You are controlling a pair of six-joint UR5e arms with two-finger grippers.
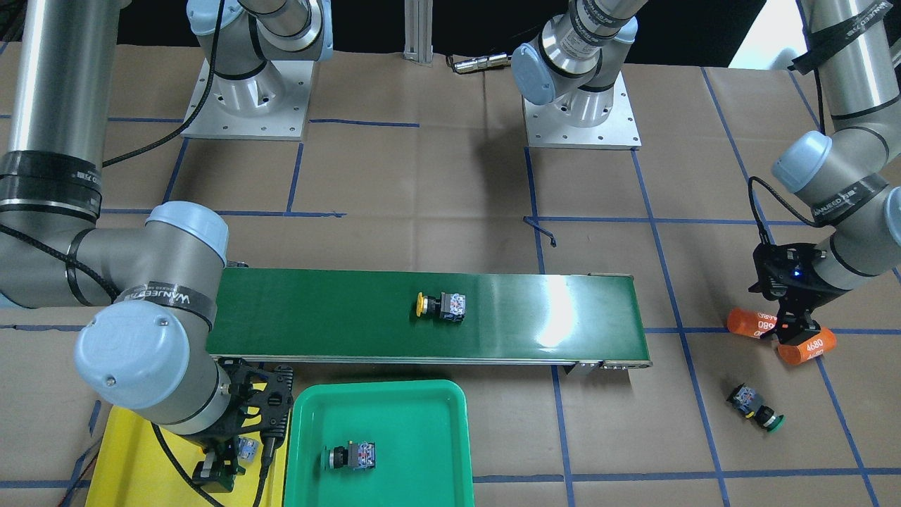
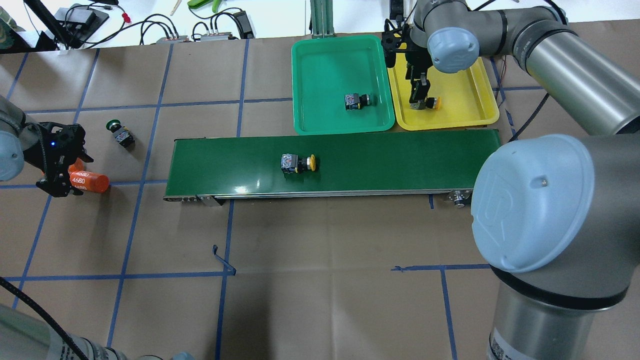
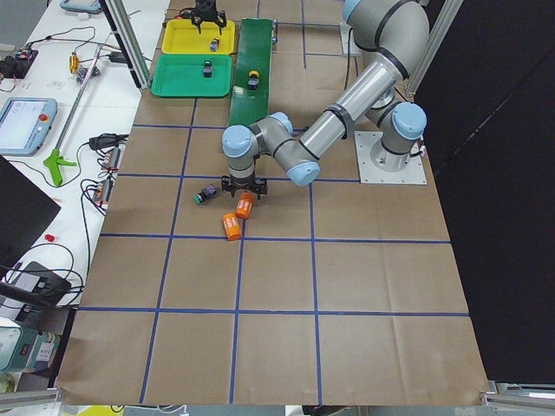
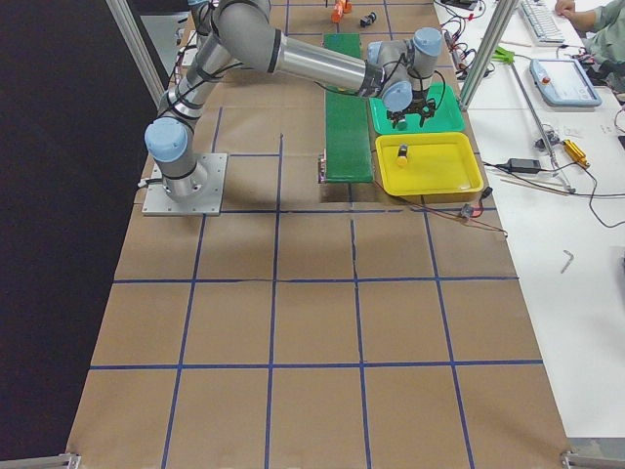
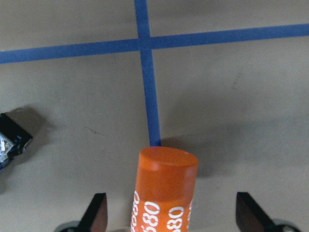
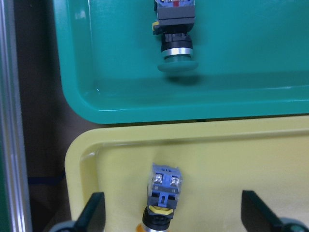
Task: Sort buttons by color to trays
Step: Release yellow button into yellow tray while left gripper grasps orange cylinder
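Yellow button [image 6: 163, 200] sits in yellow tray [image 6: 251, 159], right end effector [image 6: 175, 213] seemingly spread

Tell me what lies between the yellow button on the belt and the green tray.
Only bare conveyor belt and a thin strip of paper separate the yellow button from the green tray, as the front-facing view shows.

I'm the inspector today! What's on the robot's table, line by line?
Surface: brown paper table with blue tape grid; green conveyor belt across it.
Job's things: one yellow button in yellow tray; one green button in green tray; second yellow button on belt; second green button on table.
Clutter: two orange 4680 cylinders.
Pincers: left pincer open astride a cylinder; right pincer open over the trayed yellow button.
Cables: black cable on left wrist.
Surroundings: side bench with wires.
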